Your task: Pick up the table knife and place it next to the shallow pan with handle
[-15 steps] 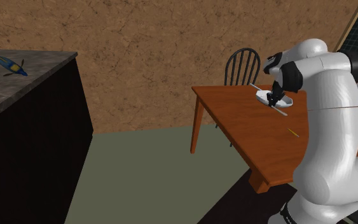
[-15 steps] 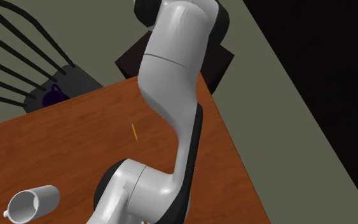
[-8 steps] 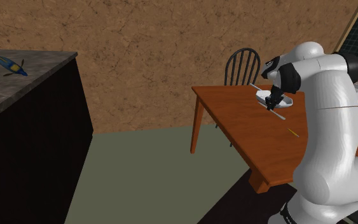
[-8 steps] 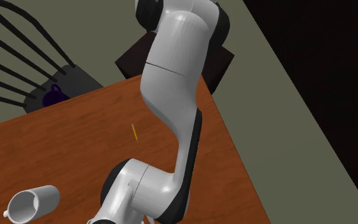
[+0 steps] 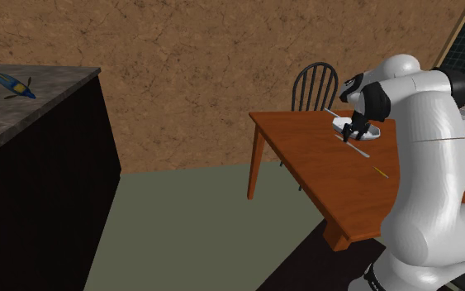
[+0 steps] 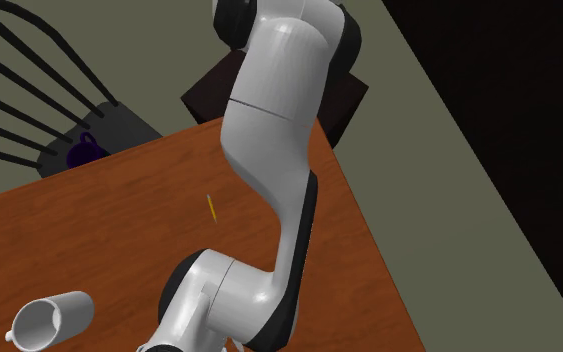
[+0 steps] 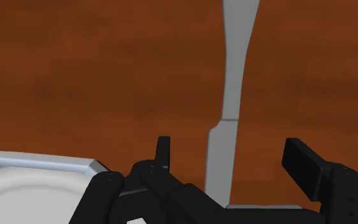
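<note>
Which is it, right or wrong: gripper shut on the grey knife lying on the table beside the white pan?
Wrong: the wrist view shows the gripper open, fingers clear of the knife, which lies on the table beside the white pan.

Soft, rather dim light is spreading evenly. The table (image 7: 107, 76) beneath the gripper (image 7: 231, 149) is looking matte, its grain smeared into soft blotches.

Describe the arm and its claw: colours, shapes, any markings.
The arm is glossy white, built of thick rounded segments, with dark bands at the joints and a thin seam line across one segment. The claw is all black, with a blocky, angular body and two flat, square-tipped fingers. I see no cables or lettering.
</note>
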